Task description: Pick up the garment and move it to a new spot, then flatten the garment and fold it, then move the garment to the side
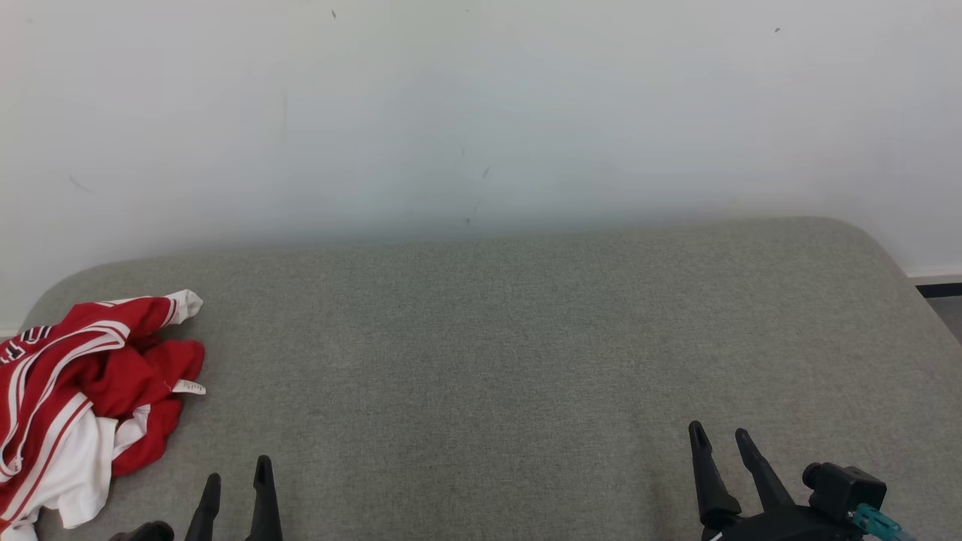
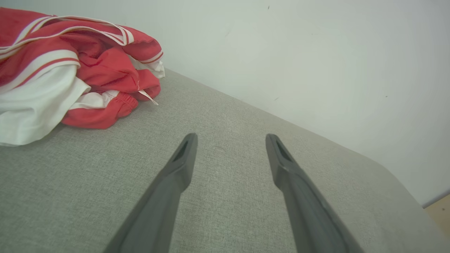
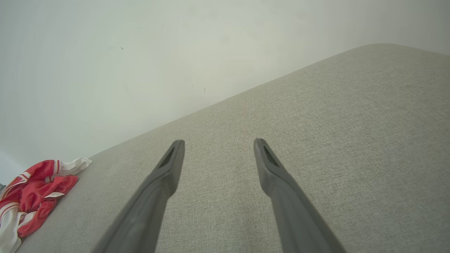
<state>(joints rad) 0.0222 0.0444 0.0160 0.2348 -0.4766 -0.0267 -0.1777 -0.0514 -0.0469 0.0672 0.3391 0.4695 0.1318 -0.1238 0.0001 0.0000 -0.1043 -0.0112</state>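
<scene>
1. At the left edge of the bench [image 1: 481, 338], the garment [image 1: 90, 376] lies in a crumpled red-and-white heap, with a white label poking out on its right side. Part of it runs past the left border of the head view, so I cannot tell whether any cloth hangs over the bench's side.
2. Left gripper [image 1: 237, 467]: at the near edge, just right of the garment and apart from it, jaws spread wide, nothing between them.
3. Right gripper [image 1: 719, 428]: at the near right, well apart from the garment, jaws likewise wide and empty.
4. Judging by this, the pick-up has not begun, and the left gripper is the better placed for it.
5. Risk: nipping only the label or one loose layer. The heap would then unroll and trail, or slip free on the way.
6. Risk: a steep descent could drive the fingertips into the bench's woven cover and catch it along with the cloth.
7. Risk: a grab at the tangled middle would probably land the garment bunched, making flattening harder.
8. Risk: a push leftward could tip the heap off the bench.
</scene>
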